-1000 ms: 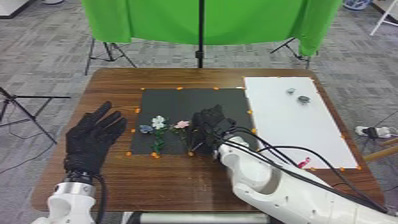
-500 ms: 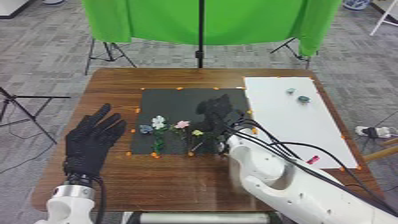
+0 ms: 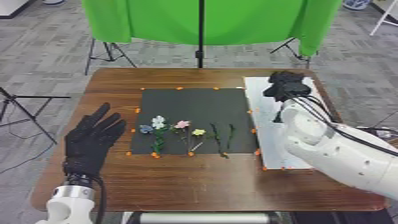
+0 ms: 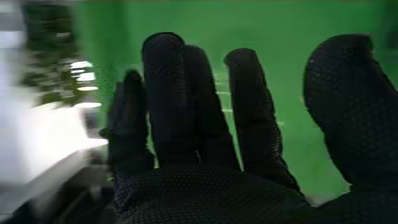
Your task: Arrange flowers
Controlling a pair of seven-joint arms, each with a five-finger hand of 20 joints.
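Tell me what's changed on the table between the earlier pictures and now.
The right hand moved right and farther out, from the black mat to over the far part of the white sheet. Two green stems now show right of the yellow flower; whether it just let them go, I can't tell. The left hand and the flowers stayed put.

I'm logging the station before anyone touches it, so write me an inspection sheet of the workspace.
Surface: brown table under a black sheet and a white sheet.
Job's things: white flower, blue flower, pink flower, yellow flower, two green stems, all on black.
Clutter: nothing seen.
Robot hands: left robot hand at table's left, open; right robot hand above white sheet's far end, open.
Cables: dark cables along right arm.
Surroundings: green cloth beyond table.
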